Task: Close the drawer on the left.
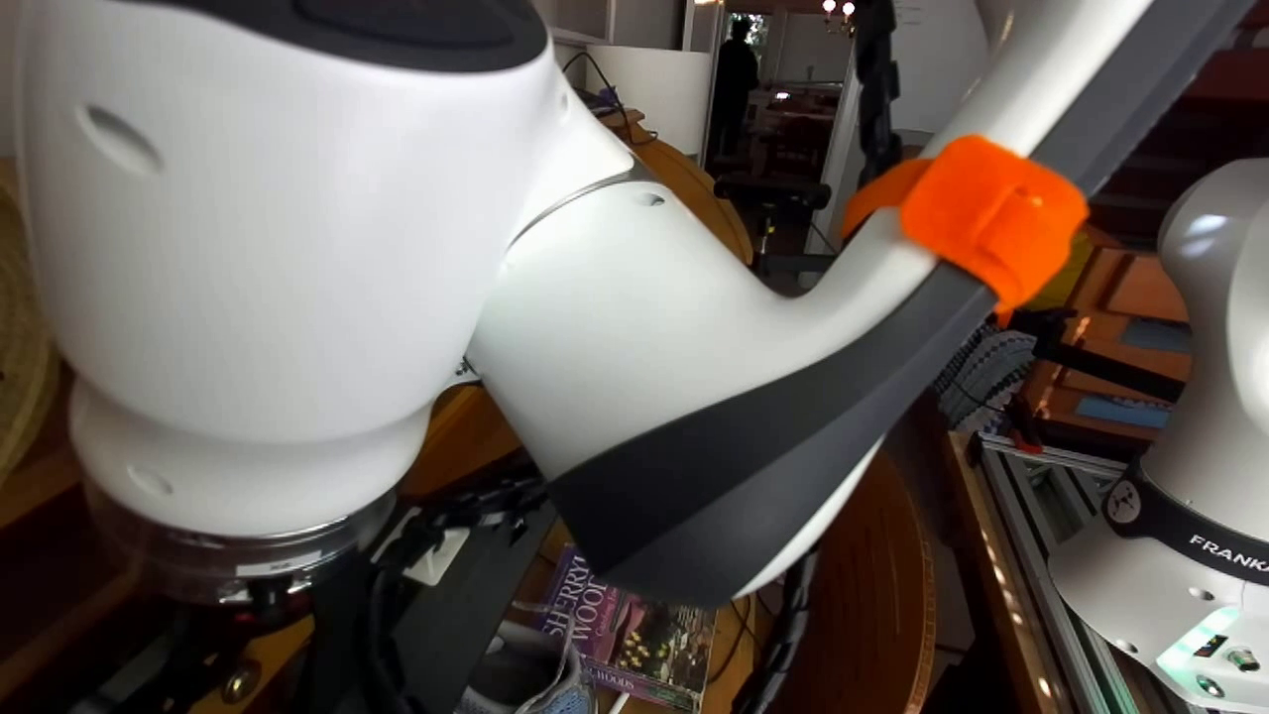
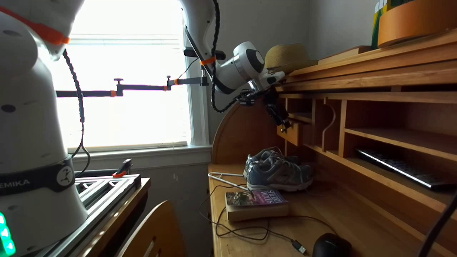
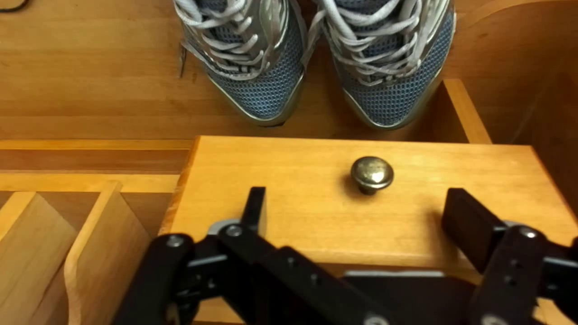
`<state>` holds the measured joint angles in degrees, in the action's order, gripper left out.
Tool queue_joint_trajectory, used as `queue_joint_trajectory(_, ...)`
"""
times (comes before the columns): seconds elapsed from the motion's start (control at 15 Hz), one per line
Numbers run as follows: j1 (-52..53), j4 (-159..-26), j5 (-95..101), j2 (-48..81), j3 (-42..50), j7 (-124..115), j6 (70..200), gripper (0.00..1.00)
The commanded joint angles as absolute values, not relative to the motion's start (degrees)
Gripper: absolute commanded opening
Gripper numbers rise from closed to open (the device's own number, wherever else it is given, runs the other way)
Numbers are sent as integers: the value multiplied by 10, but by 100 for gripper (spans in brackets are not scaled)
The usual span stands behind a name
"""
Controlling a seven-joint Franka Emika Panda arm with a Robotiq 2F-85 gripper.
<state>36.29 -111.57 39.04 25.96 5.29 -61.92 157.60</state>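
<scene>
The drawer is honey-coloured wood with a flat front and a round brass knob. In an exterior view the drawer [image 2: 293, 135] sits at the far end of the desk's cubbyhole row and stands out from it, partly open. In the wrist view its front [image 3: 293, 180] fills the middle, with the knob [image 3: 372, 174] between and beyond the fingers. My gripper [image 3: 356, 198] is open and empty, its two fingers spread over the drawer front. In an exterior view my gripper [image 2: 285, 123] points down at the drawer's top edge; whether it touches cannot be told.
Grey-blue shoes [image 2: 278, 171] stand on the desk below the drawer. A book [image 2: 257, 205], a cable [image 2: 250, 230] and a black mouse [image 2: 332, 244] lie nearer. Curved dividers [image 3: 99, 253] are left of the drawer in the wrist view. A straw hat [image 2: 287, 57] sits above.
</scene>
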Motion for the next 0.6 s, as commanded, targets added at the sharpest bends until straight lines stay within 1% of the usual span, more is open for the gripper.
queue_joint_trajectory(0.0,354,-1114,395,259,44,-621,1573,100)
queue_joint_trajectory(0.53,367,-1077,419,278,68,-658,1569,100)
